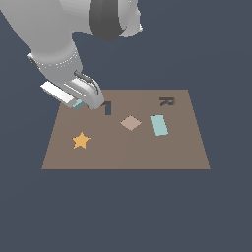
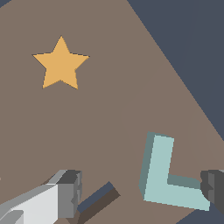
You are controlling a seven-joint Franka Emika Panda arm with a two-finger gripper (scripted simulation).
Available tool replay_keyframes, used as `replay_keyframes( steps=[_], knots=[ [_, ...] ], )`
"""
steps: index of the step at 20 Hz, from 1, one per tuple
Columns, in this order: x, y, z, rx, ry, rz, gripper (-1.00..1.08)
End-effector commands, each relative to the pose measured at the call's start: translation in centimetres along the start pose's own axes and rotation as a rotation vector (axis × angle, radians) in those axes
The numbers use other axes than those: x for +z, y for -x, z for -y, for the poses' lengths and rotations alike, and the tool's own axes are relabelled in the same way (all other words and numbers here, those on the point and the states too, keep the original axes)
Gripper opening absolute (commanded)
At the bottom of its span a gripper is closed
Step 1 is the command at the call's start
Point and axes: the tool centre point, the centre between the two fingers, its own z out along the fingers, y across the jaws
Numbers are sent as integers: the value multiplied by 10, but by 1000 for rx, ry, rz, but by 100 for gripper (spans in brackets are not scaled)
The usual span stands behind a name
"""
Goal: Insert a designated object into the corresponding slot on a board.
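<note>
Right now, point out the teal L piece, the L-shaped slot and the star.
teal L piece (image 2: 158, 168): wrist view, on its long arm.
L-shaped slot (image 1: 108, 109): exterior view, on its vertical leg.
star (image 2: 61, 64): wrist view, on its centre.

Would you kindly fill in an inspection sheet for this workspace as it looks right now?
Surface: brown board, flat on a dark floor.
Job's things: teal L piece lies between the fingers; dark L slot is unfilled.
Clutter: orange star, tan diamond, teal rectangle, R recess.
Gripper: gripper low over the board, jaws apart around the piece.
Cables: nothing seen.
Surroundings: nothing seen.
</note>
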Motion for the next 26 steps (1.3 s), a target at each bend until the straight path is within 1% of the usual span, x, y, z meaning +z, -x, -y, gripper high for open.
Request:
replay_keyframes(
  steps=[1,4,8,15,24,25,26],
  knots=[
    [10,3,-20,75,-1,0,100],
    [19,6,-35,134,-3,1,100],
    [24,9,-45,171,-4,2,100],
    [26,9,-44,169,-4,3,100],
    [44,9,-44,168,-5,2,100],
    [44,9,-44,168,-5,2,-100],
    [44,9,-44,168,-5,2,-100]
  ],
)
